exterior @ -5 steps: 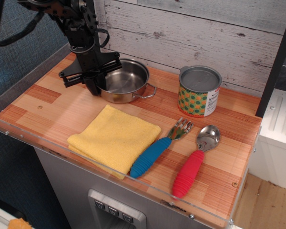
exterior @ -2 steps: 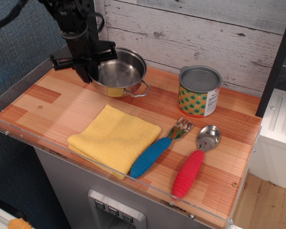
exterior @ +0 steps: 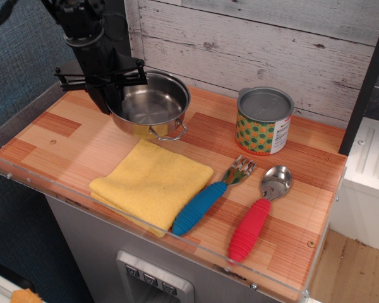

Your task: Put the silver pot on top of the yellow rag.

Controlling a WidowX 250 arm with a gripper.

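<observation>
The silver pot (exterior: 153, 106) is a shallow shiny steel pot with a wire loop handle facing front. It hangs lifted and tilted above the back left of the wooden table. My gripper (exterior: 109, 100) is shut on the pot's left rim and holds it in the air. The yellow rag (exterior: 153, 184) lies folded flat on the table, in front of and below the pot, with nothing on it. The pot's front edge is just above the rag's far corner.
A grey-lidded can with green and orange dots (exterior: 263, 120) stands at the back right. A blue-handled fork (exterior: 210, 197) and a red-handled spoon (exterior: 260, 213) lie right of the rag. A clear plastic rim (exterior: 145, 231) edges the table front.
My gripper has lifted the pot off the table and carried it up and slightly left and forward; the pot now hangs tilted in the air. The rag, can, fork and spoon have not moved.
</observation>
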